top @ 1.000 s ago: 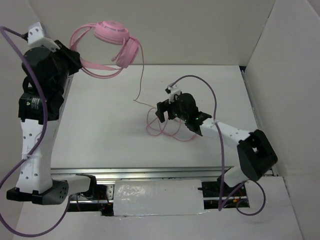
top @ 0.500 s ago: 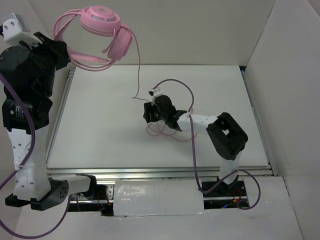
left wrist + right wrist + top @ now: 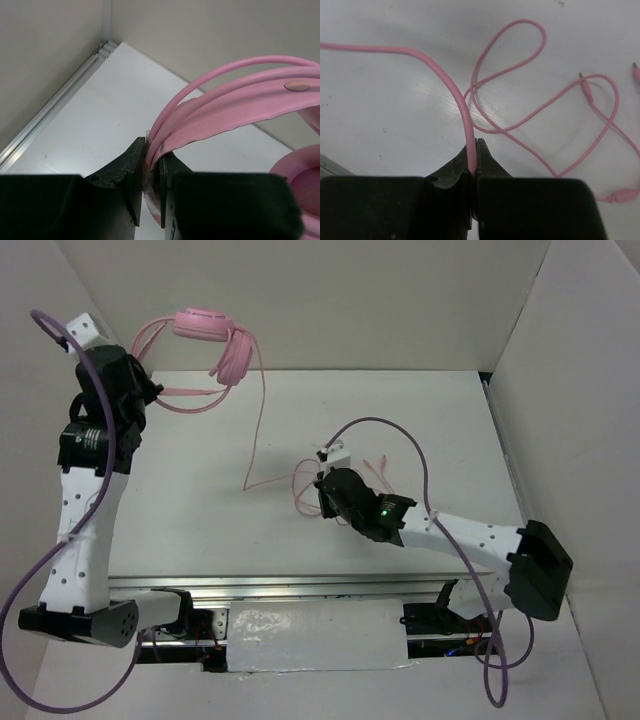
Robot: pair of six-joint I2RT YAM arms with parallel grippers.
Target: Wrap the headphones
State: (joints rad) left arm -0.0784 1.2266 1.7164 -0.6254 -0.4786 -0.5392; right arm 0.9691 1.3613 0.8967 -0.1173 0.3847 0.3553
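Note:
The pink headphones [image 3: 212,335] hang in the air over the table's far left corner. My left gripper [image 3: 152,392] is shut on their thin headband [image 3: 240,95], which runs up and right from between the jaws [image 3: 152,150]; one ear cup [image 3: 300,175] shows at the right edge. The thin pink cord [image 3: 258,420] drops from the ear cups to the table and lies in loose loops at mid-table. My right gripper [image 3: 324,496] sits low there, shut on the cord [image 3: 455,90] right at its fingertips [image 3: 476,143]. The cord's plug [image 3: 583,85] lies beyond on the table.
White walls [image 3: 560,360] enclose the table at the back and right. Purple robot cables [image 3: 400,430] arc over the right arm and loop beside the left arm [image 3: 30,570]. A metal rail [image 3: 300,587] runs along the near edge, another along the left edge [image 3: 55,110].
My right gripper was open and has shut on the cord, after shifting slightly toward the near side. The left arm has swung, bringing the headphones lower and flatter.

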